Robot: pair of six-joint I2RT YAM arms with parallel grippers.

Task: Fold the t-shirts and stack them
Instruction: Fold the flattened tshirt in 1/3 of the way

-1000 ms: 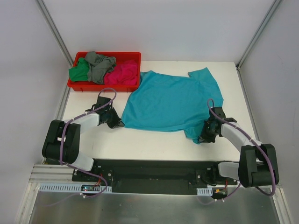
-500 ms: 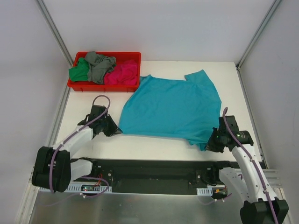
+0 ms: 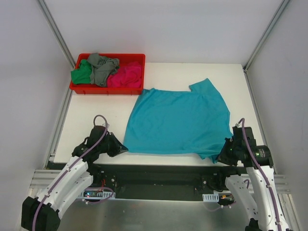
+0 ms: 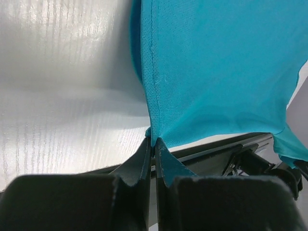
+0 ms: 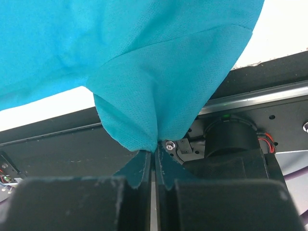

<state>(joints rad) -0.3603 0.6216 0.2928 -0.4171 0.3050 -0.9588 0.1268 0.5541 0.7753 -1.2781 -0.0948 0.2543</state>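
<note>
The teal t-shirt [image 3: 178,122] lies spread on the white table, its near edge at the table's front. My left gripper [image 3: 121,148] is shut on the shirt's near left corner; the left wrist view shows the jaws closed on the teal hem [image 4: 153,139]. My right gripper [image 3: 222,156] is shut on the shirt's near right corner, at the table's front edge; the right wrist view shows cloth bunched in the closed jaws [image 5: 155,147]. The green t-shirt [image 3: 81,73], grey t-shirt [image 3: 102,67] and magenta-pink t-shirt [image 3: 126,75] lie crumpled in the bin.
The red plastic bin [image 3: 107,89] stands at the table's back left. A black base rail [image 3: 159,175] runs along the near edge, below the table. Grey walls and metal posts close in the sides and back.
Both grippers have pulled back toward the near edge, dragging the teal shirt with them. The shirt has slid nearer and lies flatter and more stretched.
</note>
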